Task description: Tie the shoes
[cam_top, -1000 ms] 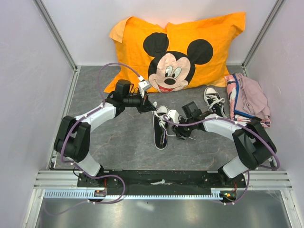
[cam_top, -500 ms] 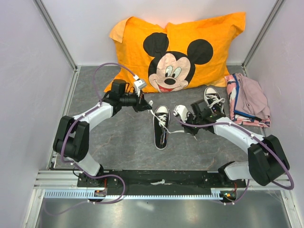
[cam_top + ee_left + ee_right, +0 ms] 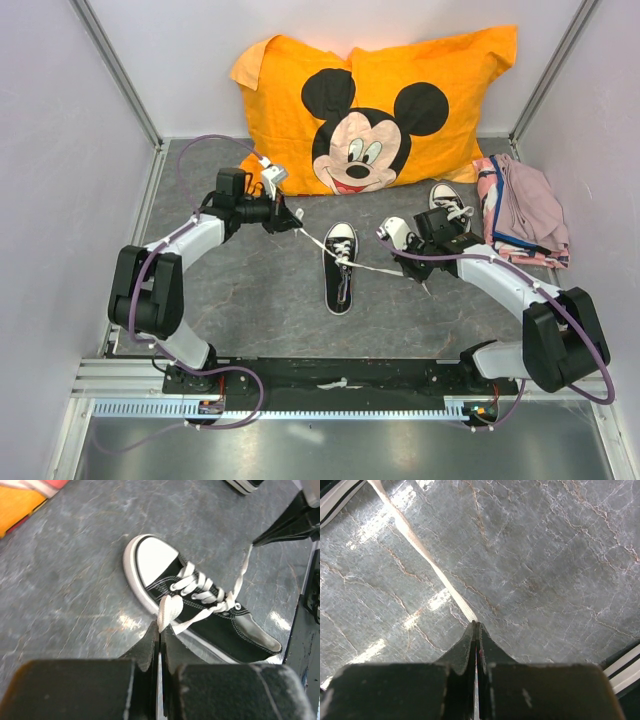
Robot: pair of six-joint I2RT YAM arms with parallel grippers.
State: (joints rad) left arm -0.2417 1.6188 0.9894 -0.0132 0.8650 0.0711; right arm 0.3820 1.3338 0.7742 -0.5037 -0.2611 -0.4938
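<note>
A black sneaker (image 3: pixel 339 270) with a white toe cap lay on a grey marbled tabletop (image 3: pixel 250 300), its white laces (image 3: pixel 197 585) held out to both sides by two robot grippers.

The sneaker sat near the middle of the tabletop, toe toward the far edge. The left gripper (image 3: pixel 296 226), fingers pressed together, pinched one strand (image 3: pixel 318 240). The right gripper (image 3: pixel 407 271), likewise pressed together, pinched the other strand (image 3: pixel 378 267). Both strands ran straight. A second sneaker (image 3: pixel 449 206) stood near the right edge, just beside a pink cloth pile (image 3: pixel 525 212). An orange Mickey Mouse pillow (image 3: pixel 370 100) leaned at the far edge. Pale walls (image 3: pixel 60 150) with metal posts enclosed everything.
</note>
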